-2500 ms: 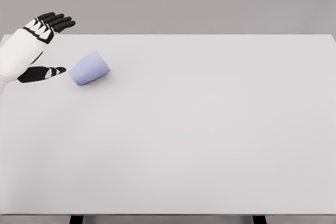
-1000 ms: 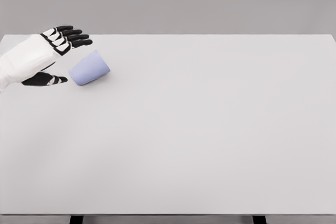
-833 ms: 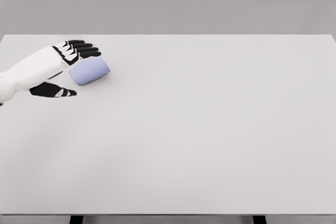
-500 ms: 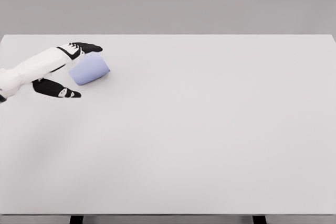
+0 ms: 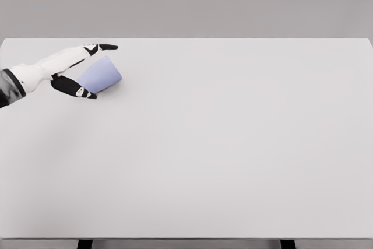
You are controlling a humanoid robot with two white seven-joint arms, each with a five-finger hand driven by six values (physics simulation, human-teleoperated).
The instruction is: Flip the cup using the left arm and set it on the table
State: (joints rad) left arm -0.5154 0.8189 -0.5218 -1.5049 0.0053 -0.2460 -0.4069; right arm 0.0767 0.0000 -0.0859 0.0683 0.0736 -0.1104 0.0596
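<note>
While the cup [image 5: 99, 75] lies on its side near the far-left corner of the surface [image 5: 221, 144], I log the left hand [image 5: 74, 69] around it: the fingers [image 5: 104, 46] extend along the cup's far side and the thumb [image 5: 76, 88] sits across its near side, so the cup is bracketed between them. The fingers look straight rather than curled. I cannot tell from this view whether either of them presses on the cup wall or only sits just beside it, so I record the grasp as undetermined.

Cup: pale lavender, tapered, narrower end toward the hand, wider end pointing right and slightly away from me. It rests on the surface, not lifted.

Edges: the cup sits near the far edge and near the left edge, with a strip of bare surface between it and each. The left forearm enters over the left edge.

Open room: to the right of the cup and toward me the white surface runs uninterrupted to the right and near edges.
</note>
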